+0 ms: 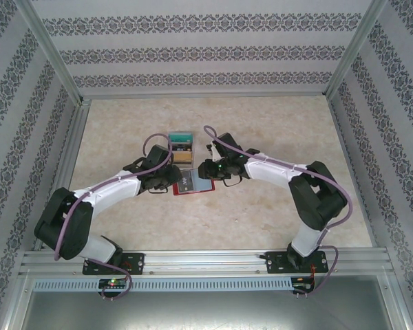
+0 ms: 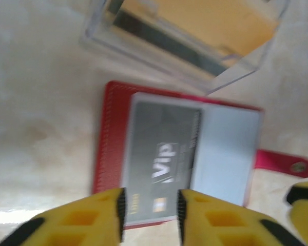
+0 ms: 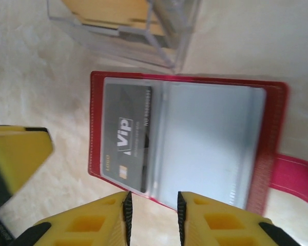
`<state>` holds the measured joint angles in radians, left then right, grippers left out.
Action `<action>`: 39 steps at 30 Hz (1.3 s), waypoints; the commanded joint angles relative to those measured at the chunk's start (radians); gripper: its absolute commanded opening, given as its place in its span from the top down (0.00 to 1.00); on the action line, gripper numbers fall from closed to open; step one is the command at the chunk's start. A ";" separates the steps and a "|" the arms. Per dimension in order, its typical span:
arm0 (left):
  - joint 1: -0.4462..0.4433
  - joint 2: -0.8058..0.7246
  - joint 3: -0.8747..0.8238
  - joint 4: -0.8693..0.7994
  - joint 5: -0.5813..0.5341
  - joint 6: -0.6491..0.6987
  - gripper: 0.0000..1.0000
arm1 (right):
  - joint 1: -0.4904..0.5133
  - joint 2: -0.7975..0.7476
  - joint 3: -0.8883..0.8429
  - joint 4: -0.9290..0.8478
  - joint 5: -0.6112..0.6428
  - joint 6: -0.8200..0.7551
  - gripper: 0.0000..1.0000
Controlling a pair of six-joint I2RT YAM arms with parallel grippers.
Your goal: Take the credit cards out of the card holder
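Observation:
The red card holder [image 1: 193,183] lies open and flat on the table, its grey-blue inner face [image 3: 210,143] up and its red closing tab [image 2: 282,163] sticking out to one side. A grey VIP credit card [image 2: 161,154] sits in the left pocket, also the grey VIP credit card [image 3: 126,136] in the right wrist view. My left gripper [image 2: 150,215] hovers open just above the card's near edge. My right gripper [image 3: 152,218] is open too, just off the holder's [image 3: 185,143] near edge. Nothing is held.
A clear plastic box [image 1: 181,148] holding tan and dark cards stands just beyond the holder, the clear box [image 2: 190,36] close to both grippers. Metal frame rails and patterned walls bound the beige table [image 1: 275,220].

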<state>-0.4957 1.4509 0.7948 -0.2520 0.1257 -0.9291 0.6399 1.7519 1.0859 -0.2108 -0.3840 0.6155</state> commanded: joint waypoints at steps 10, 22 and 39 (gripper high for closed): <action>0.008 0.126 -0.017 0.017 0.025 0.003 0.82 | 0.023 0.163 0.105 0.018 -0.129 0.035 0.77; 0.009 0.180 -0.011 0.028 0.051 0.003 0.87 | 0.025 0.255 0.149 0.018 -0.169 0.058 0.78; 0.008 0.190 0.001 0.008 0.050 0.006 0.91 | 0.001 0.235 0.122 -0.003 -0.168 0.070 0.76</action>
<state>-0.4953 1.6020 0.7895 -0.2333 0.1631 -0.9279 0.6498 2.0094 1.2167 -0.1894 -0.5446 0.6788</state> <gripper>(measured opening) 0.095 0.239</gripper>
